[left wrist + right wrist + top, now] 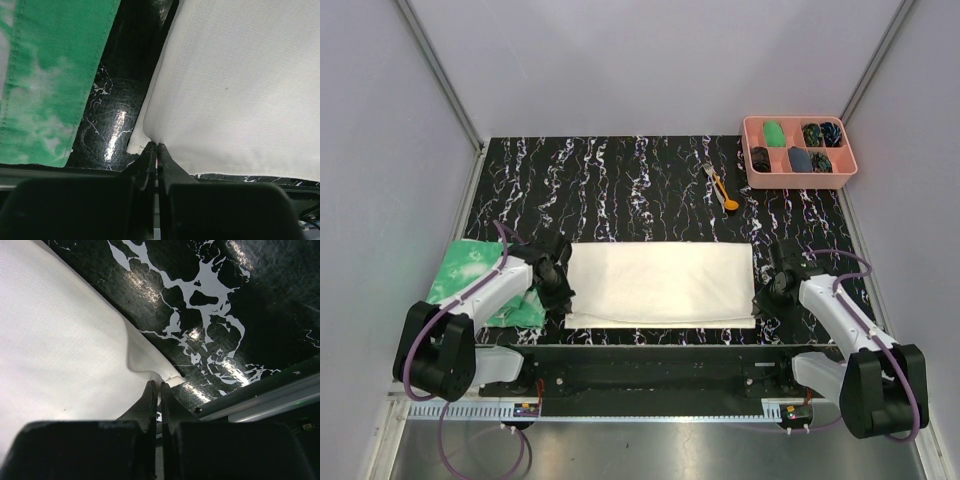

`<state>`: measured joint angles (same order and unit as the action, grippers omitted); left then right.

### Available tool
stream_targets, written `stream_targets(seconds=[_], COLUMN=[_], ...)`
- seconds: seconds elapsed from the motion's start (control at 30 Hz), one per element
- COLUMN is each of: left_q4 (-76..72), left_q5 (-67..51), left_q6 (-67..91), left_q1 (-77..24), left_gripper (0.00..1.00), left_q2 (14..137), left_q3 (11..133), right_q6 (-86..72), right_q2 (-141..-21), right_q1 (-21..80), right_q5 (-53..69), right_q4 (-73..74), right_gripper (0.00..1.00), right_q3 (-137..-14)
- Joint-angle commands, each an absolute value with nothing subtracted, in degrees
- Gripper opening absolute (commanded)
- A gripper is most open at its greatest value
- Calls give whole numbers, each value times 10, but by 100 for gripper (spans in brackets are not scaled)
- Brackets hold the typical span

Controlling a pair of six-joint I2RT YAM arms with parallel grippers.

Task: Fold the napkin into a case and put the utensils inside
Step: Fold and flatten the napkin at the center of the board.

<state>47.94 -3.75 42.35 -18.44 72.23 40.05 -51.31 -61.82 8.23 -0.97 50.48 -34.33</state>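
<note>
The cream-white napkin [660, 284] lies as a wide rectangle on the black marbled mat, near the front edge. My left gripper [558, 296] is shut on its near left corner, seen pinched in the left wrist view [157, 145]. My right gripper [767, 296] is shut on its near right corner, seen pinched in the right wrist view [160, 383]. The napkin also partly fills the left wrist view [240, 85] and the right wrist view [60, 340]. The fork and orange spoon [721, 187] lie together at the back right of the mat, far from both grippers.
A green-and-white mottled cloth [470, 280] lies at the left, under my left arm, and shows in the left wrist view [45, 80]. A pink compartment tray [798, 150] with small dark and green items stands at the back right. Grey walls enclose the table.
</note>
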Motion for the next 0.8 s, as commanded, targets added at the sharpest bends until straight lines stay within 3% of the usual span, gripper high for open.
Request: stream_targets(seconds=[0.0,0.53,0.63,0.77], left_q4=[462,451,450,449], left_q5=[-7,-1,-1,-2], left_q6=[432,437,438,441], left_q1=[-191,-201,-201,-201], left_gripper=[0,0,0,0], left_q2=[733,755,748,737], left_q3=[400,386,385,385], right_q6=[-521,-527,-528,-531], right_q2=[-634,-642,-621,-598], right_q1=[82,82,82,82], right_q5=[-25,-25,-26,-31], right_q4=[469,454,454,450], right_gripper=[0,0,9,15], right_q3=[-334,-327,-318,-310])
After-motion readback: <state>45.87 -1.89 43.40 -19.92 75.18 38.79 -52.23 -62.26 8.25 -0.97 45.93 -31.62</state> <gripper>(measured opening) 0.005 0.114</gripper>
